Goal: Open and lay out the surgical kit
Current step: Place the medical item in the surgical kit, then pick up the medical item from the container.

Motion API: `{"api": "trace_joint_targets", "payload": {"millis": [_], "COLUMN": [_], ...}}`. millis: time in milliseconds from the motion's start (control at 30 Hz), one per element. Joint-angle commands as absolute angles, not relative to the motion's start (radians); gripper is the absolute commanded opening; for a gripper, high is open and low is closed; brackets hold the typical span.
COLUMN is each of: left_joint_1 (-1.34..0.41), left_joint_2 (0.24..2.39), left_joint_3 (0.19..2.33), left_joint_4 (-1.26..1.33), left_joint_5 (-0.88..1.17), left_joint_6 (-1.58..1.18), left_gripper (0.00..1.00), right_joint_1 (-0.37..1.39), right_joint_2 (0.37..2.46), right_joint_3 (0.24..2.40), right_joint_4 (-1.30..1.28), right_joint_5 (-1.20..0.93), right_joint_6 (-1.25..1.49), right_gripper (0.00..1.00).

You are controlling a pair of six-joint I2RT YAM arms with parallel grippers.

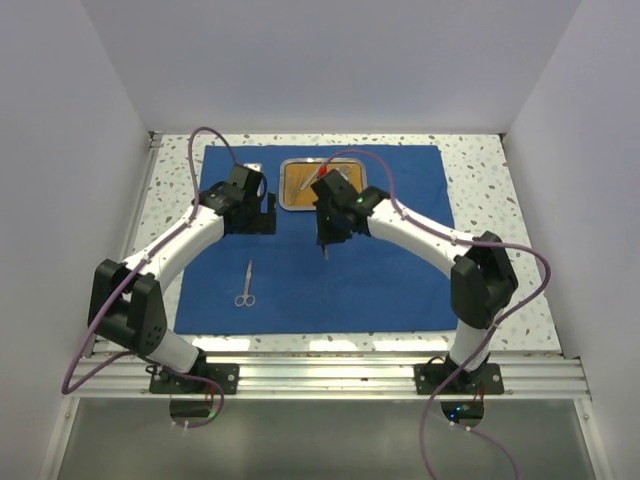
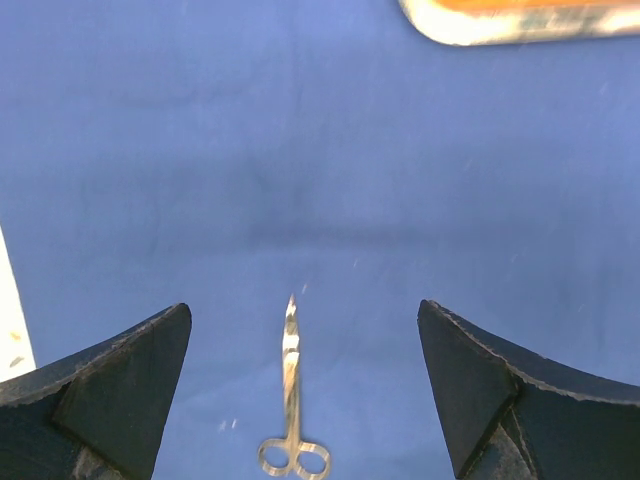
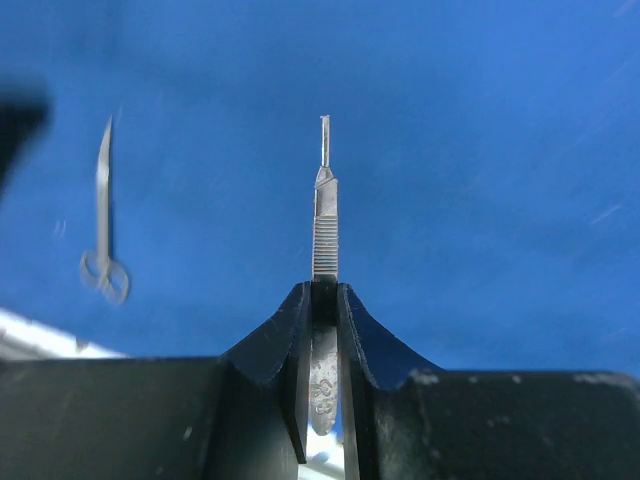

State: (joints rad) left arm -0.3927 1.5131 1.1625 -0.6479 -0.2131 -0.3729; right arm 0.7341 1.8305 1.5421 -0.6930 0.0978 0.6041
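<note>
One instrument laid out overhead: slim silver scissors flat on spread royal-blue cloth wrap; orange-lined steel tray at far edge. Left wrist: left gripper wide, empty. Right wrist: right gripper pinching ribbed silver tool, unplaced.

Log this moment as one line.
left gripper: open, empty | right gripper: shut on slim ribbed silver instrument, above royal-blue cloth wrap | slim silver scissors: flat on cloth, left side | small steel tray: cloth's far edge

Top camera looks down from above and behind me. Both wrist cameras look close over the cloth; all share the scissors.
</note>
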Motion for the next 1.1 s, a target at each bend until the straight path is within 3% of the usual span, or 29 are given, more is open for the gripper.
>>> {"api": "trace_joint_targets", "payload": {"millis": [0,600,633,667,767,900,1067], "left_joint_1": [-0.385,-0.377,-0.377,-0.377,-0.377,-0.377,-0.377], "left_joint_2": [1.552,1.680,1.681,1.681,1.675,1.646,1.612], "left_joint_3": [1.238,1.413,1.413,1.413,1.408,1.397,1.381], "left_joint_4": [-0.563,-0.538,-0.538,-0.540,-0.543,-0.545,-0.560], "left_joint_5": [-0.216,-0.203,-0.198,-0.195,-0.196,-0.196,-0.209], "left_joint_6": [-0.345,-0.347,-0.347,-0.347,-0.348,-0.350,-0.347], "left_gripper": [1.00,0.99,0.99,0.99,0.99,0.99,0.99], "right_joint_1": [0.802,0.950,0.950,0.950,0.950,0.946,0.862], "right_joint_2": [1.759,1.733,1.739,1.747,1.749,1.721,1.735], "right_joint_3": [1.427,1.186,1.189,1.201,1.242,1.334,1.527], "right_joint_4": [-0.607,-0.486,-0.486,-0.497,-0.538,-0.613,-0.692], "right_joint_5": [0.074,0.114,0.107,0.109,0.124,0.179,0.256], "right_joint_6": [0.782,0.922,0.914,0.908,0.861,0.773,0.669], "right_gripper": [0.00,0.02,0.12,0.34,0.56,0.66,0.66]}}
